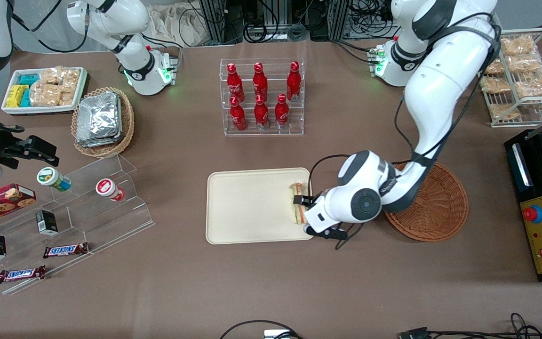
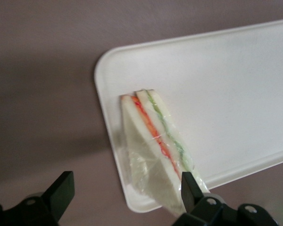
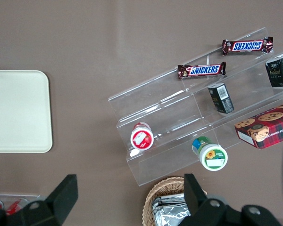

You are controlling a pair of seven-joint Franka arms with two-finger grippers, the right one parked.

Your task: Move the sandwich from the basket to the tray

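Sandwich (image 2: 153, 136) lying on the tray (image 2: 226, 94) by its edge nearest the basket (image 1: 435, 207), gripper (image 2: 125, 190) hovering above, fingers (image 2: 62, 188) spreading wide, gripping nothing.

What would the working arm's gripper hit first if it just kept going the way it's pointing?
Probably the sandwich lying at the tray's edge: the open gripper points down over it. Depth is unclear.

"SNICKERS" reads on two brown candy bars (image 3: 201, 70) (image 3: 247, 45).

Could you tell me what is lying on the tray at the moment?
Only the sandwich lies on the tray, at its edge nearest the basket; the open gripper hovers above it.
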